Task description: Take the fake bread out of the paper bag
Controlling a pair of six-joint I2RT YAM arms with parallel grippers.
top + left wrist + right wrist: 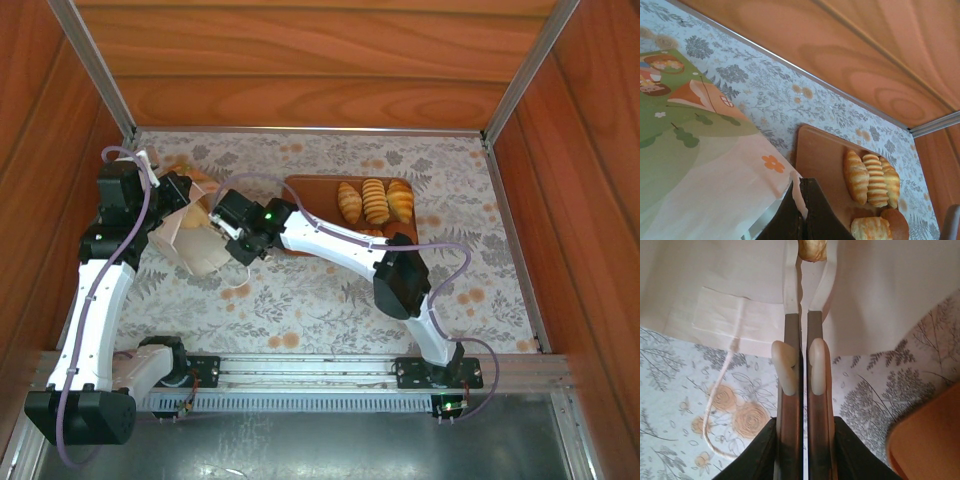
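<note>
**A:** Where is the paper bag (200, 250)?

**B:** At the left of the floral-print table cover (330, 300), tilted, with its mouth facing the right arm. The outside is smooth paper printed in green and orange. The inside is plain white and softly creased. 1 thin string handle (715, 405) trails in a loop across the cover.

**A:** And the grippers?

**B:** The left gripper (801, 192) is closed, its dark fingers pinching the bag's rim. The right gripper (805, 290) reaches into the mouth with its jaws narrow. Its pale tips sit on either side of a golden-brown lump of fake bread (812, 249). I cannot tell whether they actually clamp it.

**A:** Any other bread?

**B:** 5 pieces sit on a flat brown rectangular tray (815, 160) just right of the bag. A croissant (856, 176), a ridged roll (876, 180) and a third piece lie in a touching row. 2 rounder ones lie below them in the left wrist view.
</note>
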